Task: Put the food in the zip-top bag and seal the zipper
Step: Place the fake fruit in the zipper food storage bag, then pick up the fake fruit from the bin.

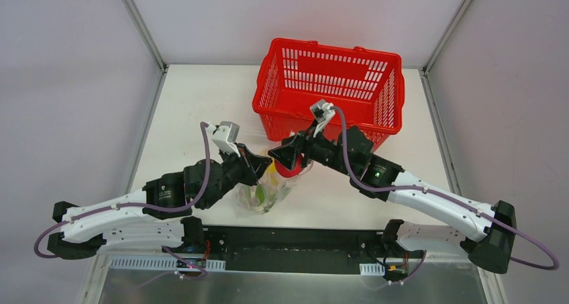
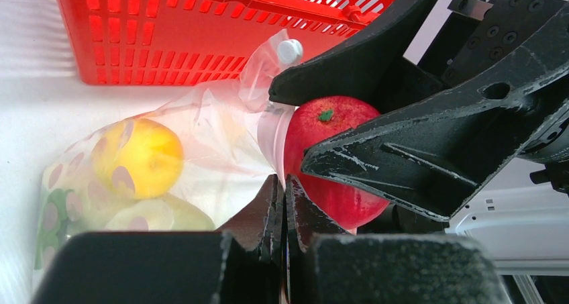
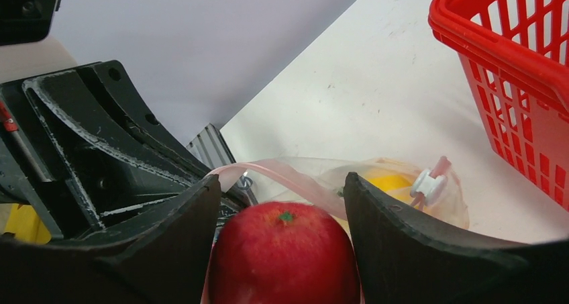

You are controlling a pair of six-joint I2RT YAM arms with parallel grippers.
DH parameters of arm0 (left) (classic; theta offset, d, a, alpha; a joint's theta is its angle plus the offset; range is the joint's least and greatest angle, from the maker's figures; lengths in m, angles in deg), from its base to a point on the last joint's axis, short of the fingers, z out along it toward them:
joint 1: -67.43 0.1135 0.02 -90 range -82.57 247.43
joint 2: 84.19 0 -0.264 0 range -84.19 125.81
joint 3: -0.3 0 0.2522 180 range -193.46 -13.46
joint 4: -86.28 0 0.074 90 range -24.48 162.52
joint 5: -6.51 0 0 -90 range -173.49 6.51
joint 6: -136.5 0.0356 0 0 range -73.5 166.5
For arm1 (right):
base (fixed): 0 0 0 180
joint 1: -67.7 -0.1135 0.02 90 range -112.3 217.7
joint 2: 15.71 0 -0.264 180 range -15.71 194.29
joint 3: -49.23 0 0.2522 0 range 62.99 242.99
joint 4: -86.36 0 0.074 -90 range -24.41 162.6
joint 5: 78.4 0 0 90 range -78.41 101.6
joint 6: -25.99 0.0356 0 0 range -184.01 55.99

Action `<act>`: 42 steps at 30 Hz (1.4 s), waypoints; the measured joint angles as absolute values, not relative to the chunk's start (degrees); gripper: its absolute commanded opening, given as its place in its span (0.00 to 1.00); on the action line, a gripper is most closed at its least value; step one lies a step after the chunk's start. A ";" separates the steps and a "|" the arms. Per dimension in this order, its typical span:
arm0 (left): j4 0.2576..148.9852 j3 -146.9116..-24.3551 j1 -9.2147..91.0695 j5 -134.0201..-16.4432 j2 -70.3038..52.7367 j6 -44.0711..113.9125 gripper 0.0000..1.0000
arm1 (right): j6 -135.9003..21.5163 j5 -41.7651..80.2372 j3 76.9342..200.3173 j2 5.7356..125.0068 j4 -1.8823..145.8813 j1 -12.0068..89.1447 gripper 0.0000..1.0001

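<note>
The clear zip-top bag (image 1: 264, 195) lies at the table's near middle, with a yellow fruit (image 2: 137, 156) and pale green pieces (image 2: 158, 215) inside. My left gripper (image 2: 285, 183) is shut on the bag's mouth edge and holds it up. My right gripper (image 3: 282, 183) is open around a red apple (image 3: 285, 257) just at the bag's mouth; the apple also shows in the left wrist view (image 2: 329, 153) and the top view (image 1: 290, 169). The pinkish zipper strip (image 3: 295, 180) curves behind the apple. The white slider (image 3: 426, 184) sits at its far end.
The red mesh basket (image 1: 329, 89) stands just behind the bag and both grippers, and its near wall (image 2: 168, 42) is close to the bag. The two grippers (image 1: 272, 162) are almost touching each other. White table (image 1: 194, 109) lies to the left of the basket.
</note>
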State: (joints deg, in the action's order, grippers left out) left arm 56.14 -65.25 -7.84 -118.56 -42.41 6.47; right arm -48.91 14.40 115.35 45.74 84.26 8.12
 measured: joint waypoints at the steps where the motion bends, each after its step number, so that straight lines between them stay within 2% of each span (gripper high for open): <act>1: 56.16 -65.23 -7.84 -118.54 -42.41 6.47 0.00 | -49.02 14.32 115.35 45.81 84.32 8.12 0.72; 20: 57.19 -65.23 -7.84 -118.17 -41.49 6.67 0.00 | -48.04 13.59 115.59 43.91 82.24 8.12 0.74; 25: 56.70 -64.82 -7.84 -118.69 -43.00 6.86 0.00 | -47.41 11.96 117.38 39.34 77.46 8.10 0.84; 29: 56.33 -63.53 -7.84 -119.98 -45.51 6.88 0.00 | -49.48 5.68 120.79 37.37 72.96 8.08 0.86; 33: 55.46 -63.07 -7.84 -120.84 -47.20 6.91 0.00 | -54.01 -3.17 128.92 42.09 65.15 8.26 0.92; 36: 55.31 -62.59 -7.84 -121.34 -48.07 6.91 0.00 | -57.44 -9.64 135.96 48.10 60.37 11.18 0.93; 42: 53.47 -62.37 -7.84 -121.14 -48.31 7.02 0.00 | -59.43 -12.83 150.52 62.88 46.64 29.79 0.99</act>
